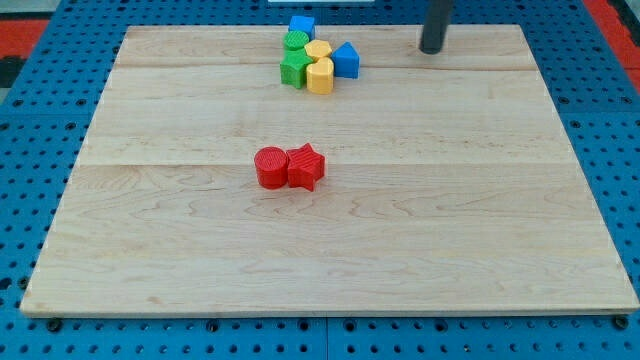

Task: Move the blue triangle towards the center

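Observation:
The blue triangle point(346, 60) sits near the view's top, at the right side of a tight cluster of blocks. My tip point(431, 48) is on the board to the right of the blue triangle, more than two block widths away, not touching it. The cluster also holds a blue cube point(301, 26) at the top, two green blocks point(296, 42) point(294, 69) at the left, and two yellow blocks point(318, 50) point(320, 76) in the middle.
A red cylinder point(270, 167) and a red star-shaped block point(307, 167) touch each other near the middle of the wooden board point(480, 220). A blue pegboard surface point(30, 150) surrounds the board.

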Controlling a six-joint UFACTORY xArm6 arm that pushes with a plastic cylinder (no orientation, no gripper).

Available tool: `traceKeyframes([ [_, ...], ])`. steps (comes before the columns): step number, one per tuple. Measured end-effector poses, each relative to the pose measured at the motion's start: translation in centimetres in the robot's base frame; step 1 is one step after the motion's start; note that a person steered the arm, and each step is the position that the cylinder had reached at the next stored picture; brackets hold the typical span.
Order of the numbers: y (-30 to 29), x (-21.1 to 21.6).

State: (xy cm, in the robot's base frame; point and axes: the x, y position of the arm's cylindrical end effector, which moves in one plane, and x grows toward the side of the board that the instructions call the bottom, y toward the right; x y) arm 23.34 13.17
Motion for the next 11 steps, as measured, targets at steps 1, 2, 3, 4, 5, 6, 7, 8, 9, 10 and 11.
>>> traceKeyframes([
  [1,-5.7,0.0],
  [2,-11.0,-0.1],
  [3,-11.9,-0.1],
  [4,-11.9,-0.1],
  [5,-11.8,0.2],
  [6,-11.4,0.6],
  [7,-10.6,1.6],
  [8,-9.9,3.2],
  [9,-9.6,4.7],
  [10,-10.6,6.9],
  [11,-10.9,8.9],
])
